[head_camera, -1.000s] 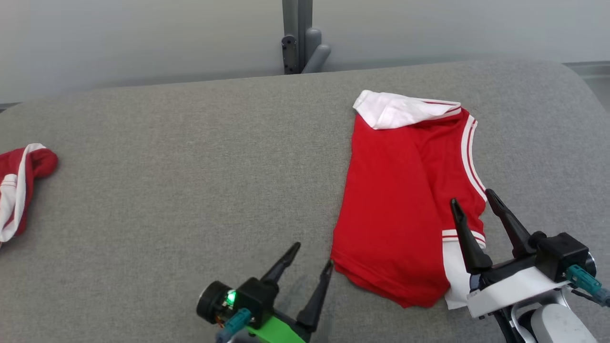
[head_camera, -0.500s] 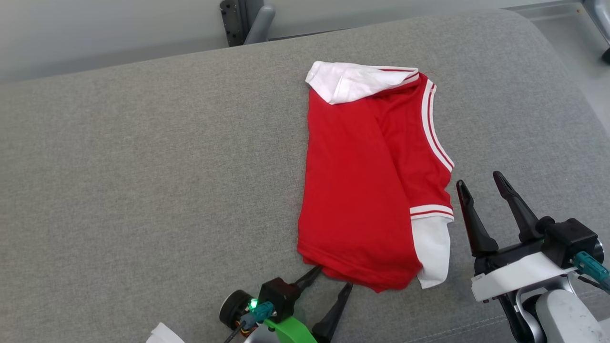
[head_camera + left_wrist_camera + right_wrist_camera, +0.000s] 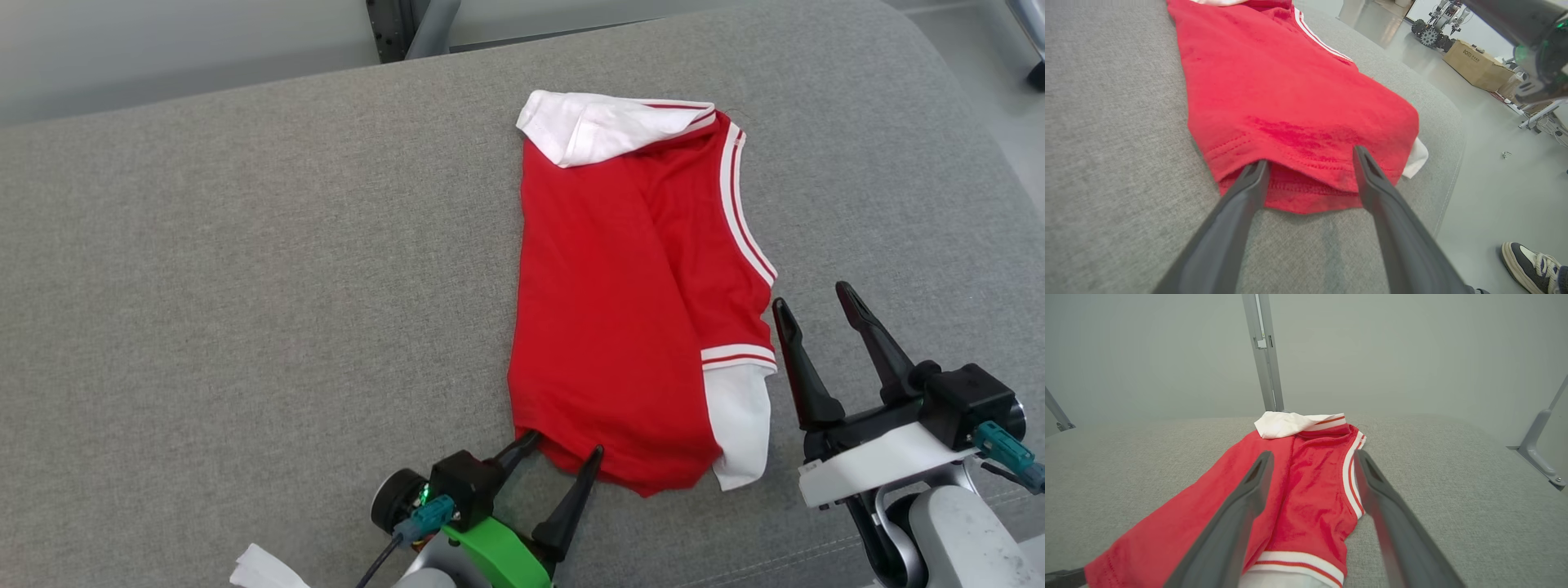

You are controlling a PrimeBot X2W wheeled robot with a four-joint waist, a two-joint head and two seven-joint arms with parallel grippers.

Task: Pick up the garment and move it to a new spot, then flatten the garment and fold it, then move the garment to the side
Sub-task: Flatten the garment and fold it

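Note:
The garment (image 3: 620, 310), red with white sleeves and striped trim, lies folded lengthwise on the grey cushion (image 3: 245, 245). My left gripper (image 3: 566, 443) is open at the garment's near hem. In the left wrist view, the left gripper (image 3: 1310, 157) has both fingertips touching the hem of the garment (image 3: 1290, 90), with nothing clasped. My right gripper (image 3: 810, 296) stands open just right of the near white sleeve, apart from the cloth. In the right wrist view, the right gripper (image 3: 1314, 453) points along the garment (image 3: 1306, 498) toward its far white sleeve.
A metal post (image 3: 408, 24) rises behind the cushion. The cushion's rounded edge drops off at the right. In the left wrist view, the floor beyond holds a cardboard box (image 3: 1478, 65), and a person's shoe (image 3: 1531, 261) stands close by. A white scrap (image 3: 261, 572) shows near my left arm.
The camera has swung right, so a second red cloth left the picture. My left gripper reached the near hem. My right gripper moved off the sleeve to its right. Both stayed open.

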